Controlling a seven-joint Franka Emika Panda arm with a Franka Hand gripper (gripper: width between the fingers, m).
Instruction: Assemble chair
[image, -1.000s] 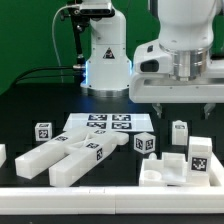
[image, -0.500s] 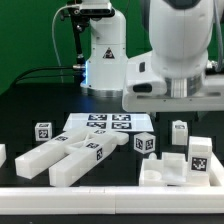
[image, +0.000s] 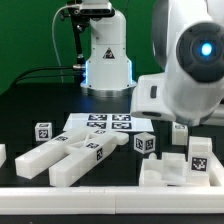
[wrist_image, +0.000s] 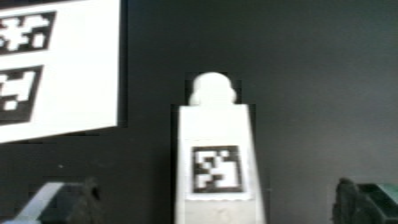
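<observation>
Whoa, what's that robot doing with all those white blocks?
The robot arm is putting a chair together from white pieces. Right now it holds nothing: its gripper is open and hangs over a white bar with a peg, next to the marker board. Other chair parts lie on the black table.

We see the pincer (wrist_image: 214, 203) spread wide over the bar (wrist_image: 215, 150), with dark bench (wrist_image: 302, 80) showing on both flanks of it, so there's room on either side. The marker board (wrist_image: 54, 70) lies flat near one flank, not touching. The arm (image: 190, 80) blocks the exterior view's right. Open bench lies behind the cube (image: 43, 131) on the exterior view's left.
</observation>
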